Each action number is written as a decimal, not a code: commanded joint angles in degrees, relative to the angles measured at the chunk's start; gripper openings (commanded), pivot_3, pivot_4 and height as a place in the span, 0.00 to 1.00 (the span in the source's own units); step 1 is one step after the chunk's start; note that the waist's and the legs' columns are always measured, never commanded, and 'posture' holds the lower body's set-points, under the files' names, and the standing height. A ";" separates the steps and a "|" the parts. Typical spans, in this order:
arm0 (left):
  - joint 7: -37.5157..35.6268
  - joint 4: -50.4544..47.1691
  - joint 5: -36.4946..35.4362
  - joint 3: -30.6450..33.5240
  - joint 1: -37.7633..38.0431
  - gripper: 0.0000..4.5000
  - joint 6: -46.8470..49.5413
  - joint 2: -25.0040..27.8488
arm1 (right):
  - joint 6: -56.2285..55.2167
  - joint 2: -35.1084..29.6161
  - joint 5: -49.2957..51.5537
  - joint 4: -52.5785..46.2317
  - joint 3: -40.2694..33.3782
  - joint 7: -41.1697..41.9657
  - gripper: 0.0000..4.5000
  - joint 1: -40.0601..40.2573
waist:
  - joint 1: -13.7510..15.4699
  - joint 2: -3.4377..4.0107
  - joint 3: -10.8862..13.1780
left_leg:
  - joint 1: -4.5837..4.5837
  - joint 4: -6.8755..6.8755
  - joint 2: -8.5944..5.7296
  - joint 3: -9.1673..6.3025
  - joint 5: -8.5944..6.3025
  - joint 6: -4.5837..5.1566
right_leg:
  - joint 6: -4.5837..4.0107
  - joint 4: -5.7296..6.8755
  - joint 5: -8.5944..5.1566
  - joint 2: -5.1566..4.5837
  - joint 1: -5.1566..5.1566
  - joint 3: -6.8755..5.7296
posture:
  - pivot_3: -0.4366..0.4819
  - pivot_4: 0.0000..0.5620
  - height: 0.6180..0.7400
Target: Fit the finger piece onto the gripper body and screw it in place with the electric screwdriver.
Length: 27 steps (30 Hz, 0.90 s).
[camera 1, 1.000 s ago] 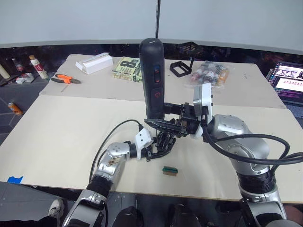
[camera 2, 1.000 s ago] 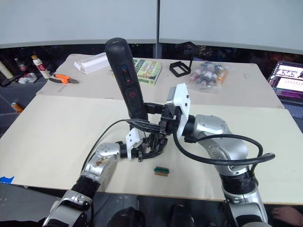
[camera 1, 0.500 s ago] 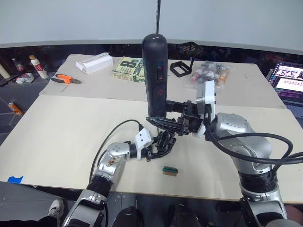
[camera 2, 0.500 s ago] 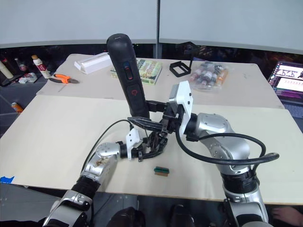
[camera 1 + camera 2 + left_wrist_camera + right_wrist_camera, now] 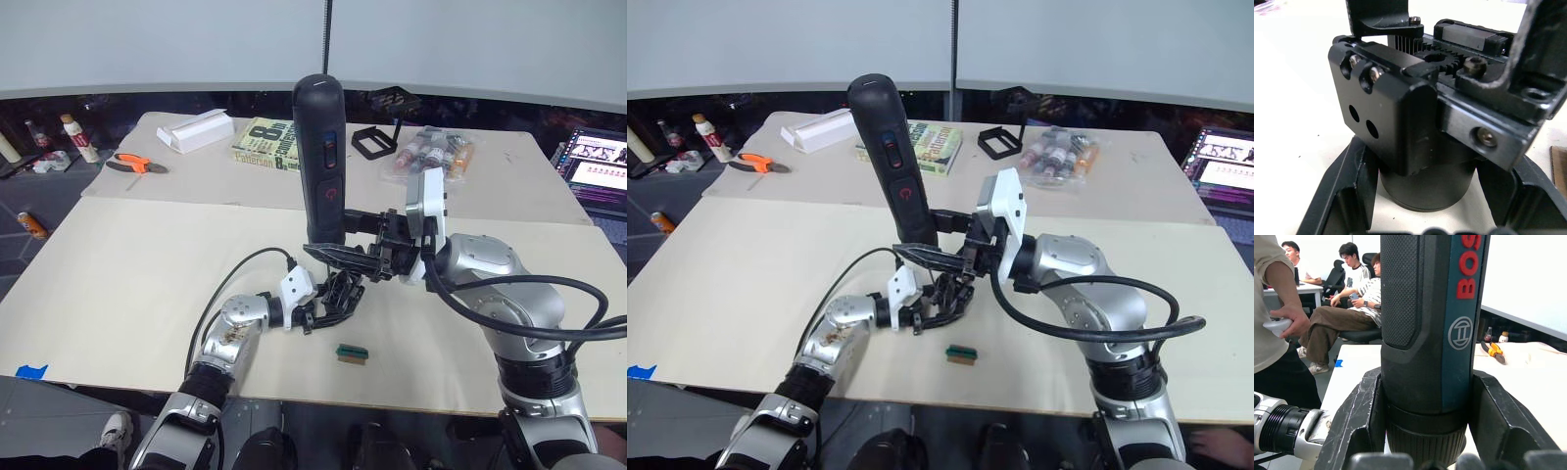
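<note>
My right gripper (image 5: pixel 341 257) is shut on the electric screwdriver (image 5: pixel 320 147), a thick black tool with red marks. It stands nearly upright with its lower end just above the gripper body (image 5: pixel 338 294); its bit shows below my right gripper's fingers. In the right wrist view both fingers (image 5: pixel 1356 421) press on the screwdriver's barrel (image 5: pixel 1425 323). My left gripper (image 5: pixel 326 305) is shut on the round base (image 5: pixel 1425 188) of the gripper body, low over the table. A black block (image 5: pixel 1383 117) with two screws sits on the body's geared top. I cannot tell the finger piece apart from the body.
A small green-and-tan block (image 5: pixel 350 352) lies near the table's front edge. At the back are a book (image 5: pixel 265 145), a white box (image 5: pixel 196 130), orange pliers (image 5: pixel 137 164), a black frame (image 5: pixel 372 142) and bagged bottles (image 5: pixel 431 152). A laptop (image 5: pixel 600 166) stands far right. People (image 5: pixel 1347 298) sit beyond.
The screwdriver has shifted slightly to the right and stands a little more upright in my right gripper. My left gripper and the gripper body have stayed in place.
</note>
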 commanded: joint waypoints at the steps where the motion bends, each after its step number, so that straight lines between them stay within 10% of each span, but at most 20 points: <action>1: -0.85 -0.08 -0.12 -1.72 1.26 0.52 0.70 -0.39 | -1.10 0.31 1.05 -2.93 -0.76 0.10 0.43 -1.76 | 0.00 0.00 0.00 | 0.00 0.00 0.00 0.00 0.00 0.00 | 0.00 0.00 0.00 0.00 0.00 0.00 | 0.48 0.27 1.00; 27: -0.94 -0.51 -0.31 -1.56 1.52 0.52 1.14 -0.22 | -0.29 0.07 1.33 -3.10 0.16 0.11 0.43 -2.57 | 0.00 0.00 0.00 | 0.00 -0.01 0.00 0.00 0.00 0.00 | 0.00 -0.01 0.00 0.00 0.00 0.00 | 0.48 0.27 1.00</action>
